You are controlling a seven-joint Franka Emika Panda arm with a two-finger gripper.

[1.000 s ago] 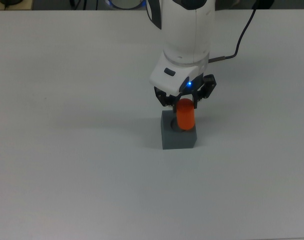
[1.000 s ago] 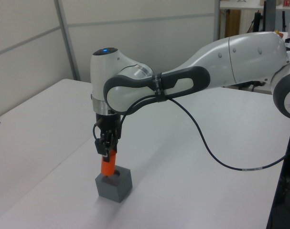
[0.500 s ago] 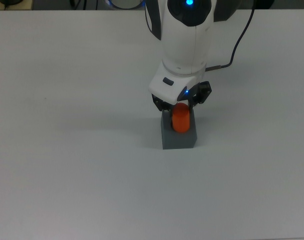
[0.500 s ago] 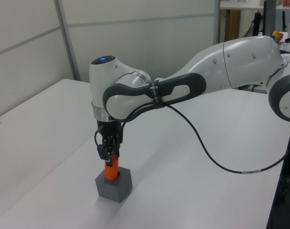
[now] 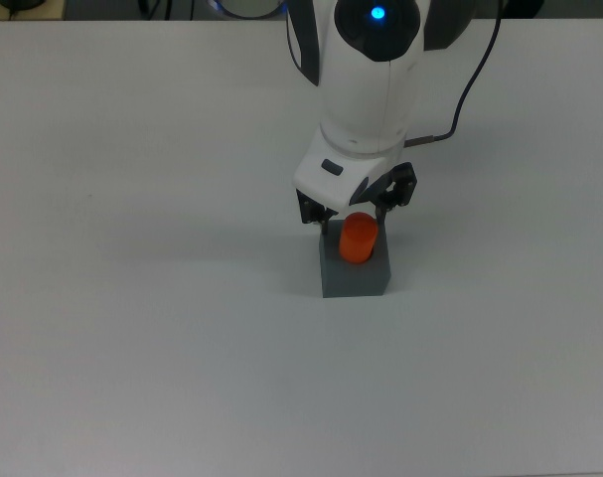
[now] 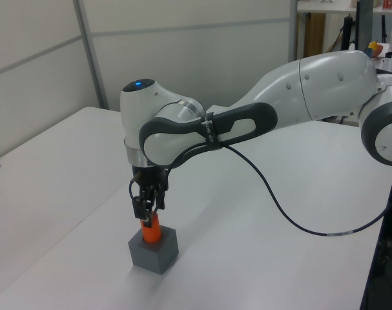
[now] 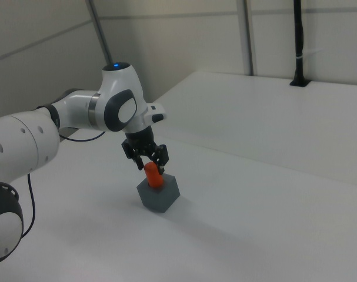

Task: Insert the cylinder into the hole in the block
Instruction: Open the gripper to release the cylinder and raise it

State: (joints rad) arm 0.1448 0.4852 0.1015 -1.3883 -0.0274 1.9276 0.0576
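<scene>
White matte tabletop (image 5: 132, 298) fills the scene, and above it the arm's black two-finger gripper (image 5: 357, 207) hangs with its fingers spread apart just over the small smooth bright orange cylinder (image 5: 358, 239), which stands upright, seated in the top hole of the dark grey matte cube block (image 5: 355, 270).

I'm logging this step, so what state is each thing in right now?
cylinder: upright, lower end down in the block's hole, upper part sticking out.
block: flat on the table, recess facing up and filled by the cylinder.
gripper: directly above the cylinder, fingers spread to either side of its top, open.
table: white, carrying the block.
</scene>
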